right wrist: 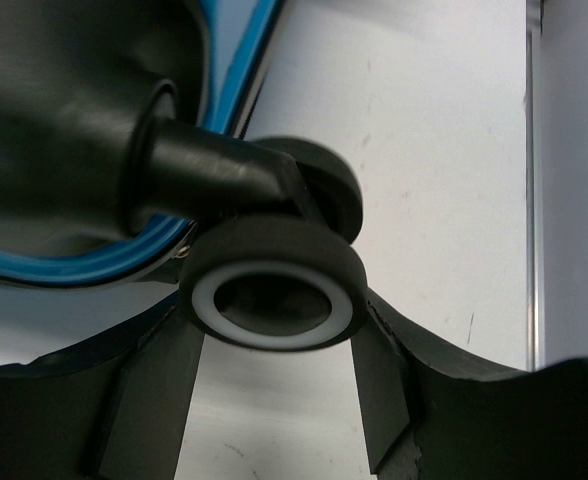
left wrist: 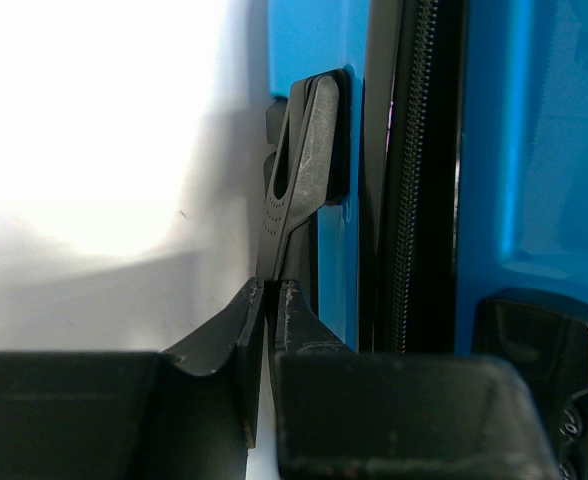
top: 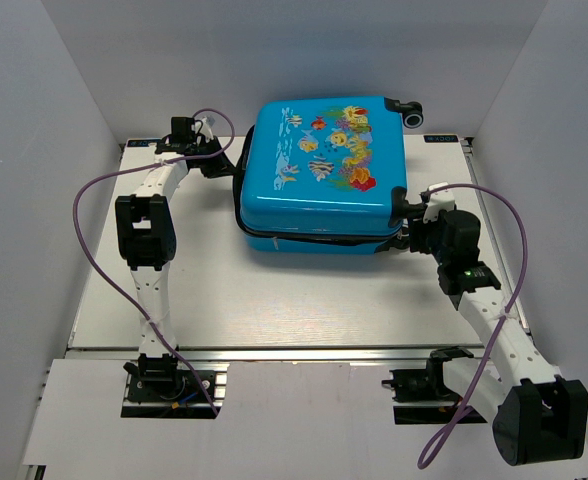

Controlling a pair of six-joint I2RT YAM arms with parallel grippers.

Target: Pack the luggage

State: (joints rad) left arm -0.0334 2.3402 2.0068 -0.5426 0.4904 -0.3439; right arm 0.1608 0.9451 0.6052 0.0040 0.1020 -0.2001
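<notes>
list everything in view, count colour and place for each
table: 1, pale grey, under everything
luggage: 1, bright blue with fish print, lid down, far middle of table
wheels: 3, black with white hubs, luggage's right corners
pull tab: 1, black, luggage's left side
arms: 2, white and black, near edge
cables: 2, purple, one along each arm
left hand: 1, black, pinching the pull tab
right hand: 1, black, closed around a near wheel

Overhead view looks down; wrist views hug luggage (top: 319, 165) (opposite ends).
</notes>
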